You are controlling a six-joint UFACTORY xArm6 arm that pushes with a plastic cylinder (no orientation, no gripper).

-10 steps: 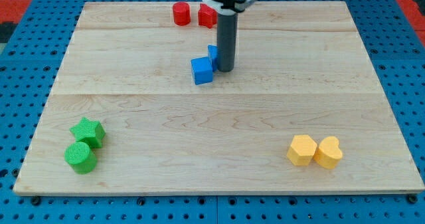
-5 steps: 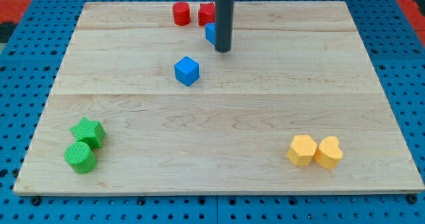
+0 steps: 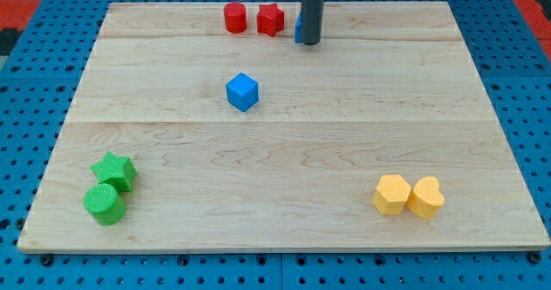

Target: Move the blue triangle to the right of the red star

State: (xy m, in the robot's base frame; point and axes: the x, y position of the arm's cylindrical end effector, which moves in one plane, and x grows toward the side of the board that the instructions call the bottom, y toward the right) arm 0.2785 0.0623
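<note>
The red star sits near the view's top, just right of a red cylinder. The blue triangle is mostly hidden behind my rod; only a blue sliver shows at the rod's left edge, a short gap to the right of the red star. My tip rests on the board against the triangle's right side. A blue cube lies alone lower down, left of the tip.
A green star and a green cylinder sit together at the view's bottom left. A yellow hexagon and a yellow heart touch at the bottom right. The wooden board lies on blue pegboard.
My tip has moved up and to the right, pushing the blue triangle away from the blue cube to a spot right of the red star. The cube shifted left earlier, then stayed.
</note>
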